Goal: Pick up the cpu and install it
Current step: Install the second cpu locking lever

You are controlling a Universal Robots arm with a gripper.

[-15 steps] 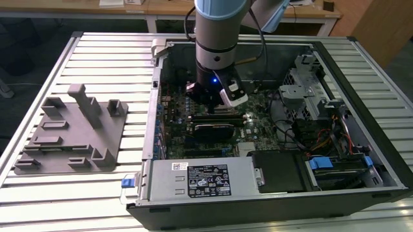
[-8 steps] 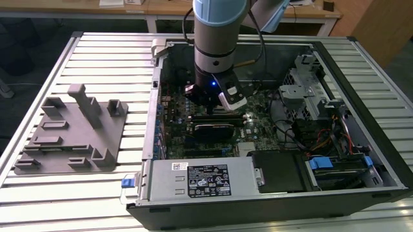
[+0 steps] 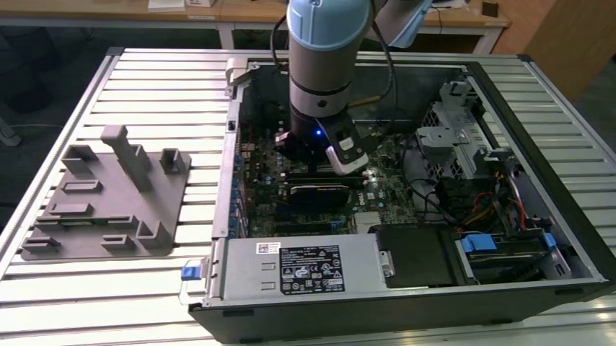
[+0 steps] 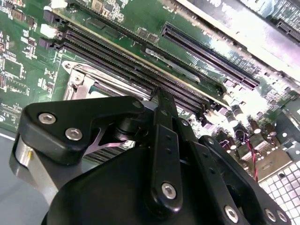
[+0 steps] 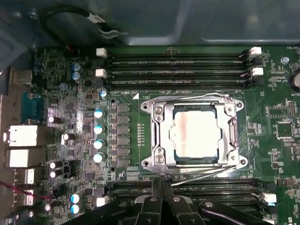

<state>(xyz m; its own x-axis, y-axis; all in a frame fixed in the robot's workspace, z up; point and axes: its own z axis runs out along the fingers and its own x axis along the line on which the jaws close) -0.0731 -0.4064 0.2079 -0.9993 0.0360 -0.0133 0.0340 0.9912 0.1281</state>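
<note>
The first wrist view shows the cpu (image 5: 194, 132) seated in the socket (image 5: 159, 136) under its frame, the hand (image 5: 161, 185) clenched and empty beside it; the exterior view shows the arm (image 3: 322, 79) inside the case (image 3: 539, 108)

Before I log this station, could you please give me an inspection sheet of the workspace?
Surface: slatted metal table, open computer case lying on it.
Job's things: cpu sits in the socket frame on the motherboard.
Clutter: grey fixture block beside the case, at the exterior view's left.
Grippers: gripper shut, empty, at the socket's edge.
Cables: loose wires inside the case; black cable along the arm.
Surroundings: wooden desks behind.
</note>
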